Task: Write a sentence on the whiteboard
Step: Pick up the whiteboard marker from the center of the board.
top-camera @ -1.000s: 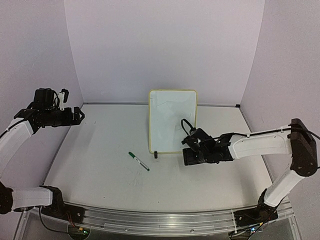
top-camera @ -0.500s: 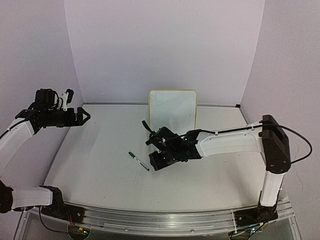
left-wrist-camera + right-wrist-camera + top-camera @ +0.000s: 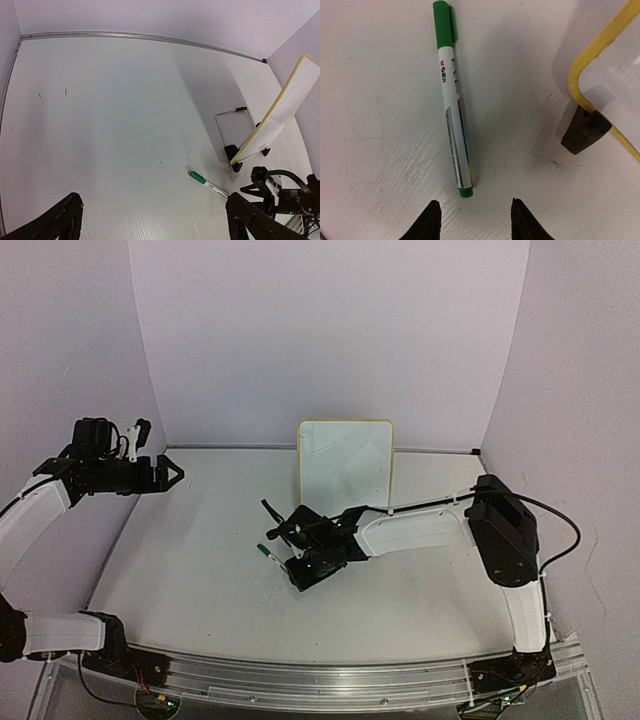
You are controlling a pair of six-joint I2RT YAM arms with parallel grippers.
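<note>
Just beside the whiteboard (image 3: 620, 85), the right gripper (image 3: 472, 220) hung over the marker (image 3: 454, 100), jaws apart; the left gripper (image 3: 154, 200) gaped wide.

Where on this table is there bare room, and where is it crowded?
Bare: left half of the table, between left gripper and marker, and right of the whiteboard. Crowded: marker, right gripper and whiteboard foot together.

Bright, even light casts a soft shadow beside the whiteboard (image 3: 287, 107); left wrist view bows at edges.
</note>
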